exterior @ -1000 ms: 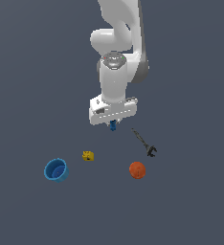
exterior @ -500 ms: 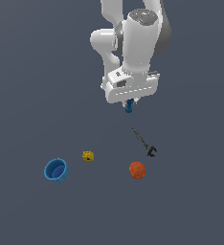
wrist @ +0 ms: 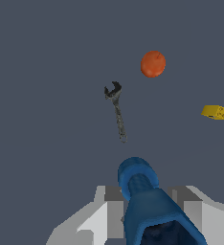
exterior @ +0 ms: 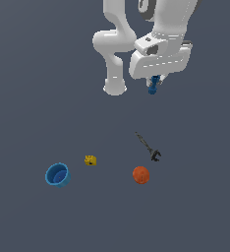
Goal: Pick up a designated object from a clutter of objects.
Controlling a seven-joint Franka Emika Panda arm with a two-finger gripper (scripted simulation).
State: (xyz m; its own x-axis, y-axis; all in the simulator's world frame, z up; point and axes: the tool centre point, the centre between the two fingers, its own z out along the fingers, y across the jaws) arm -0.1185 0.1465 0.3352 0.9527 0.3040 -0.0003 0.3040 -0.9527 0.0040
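My gripper (exterior: 154, 84) is shut on the tiny dark-blue peg-like piece (exterior: 154, 86) and holds it high above the floor, toward the exterior view's upper right. In the wrist view the dark-blue piece (wrist: 142, 196) fills the space between my grey fingers (wrist: 193, 210). The rest of the clutter lies on the floor below: a light-blue cup (exterior: 57, 174), a small yellow block (exterior: 90, 160), an orange ball (exterior: 141, 174) and a dark slim wrench-like tool (exterior: 148, 145).
The wrench (wrist: 116, 110), orange ball (wrist: 153, 63) and yellow block (wrist: 215, 112) show in the wrist view. The arm's white base (exterior: 115, 88) stands behind the clutter. The floor is plain dark grey.
My gripper has risen steadily and moved toward the exterior view's right, carrying the dark-blue piece up with it. The items on the floor have not moved.
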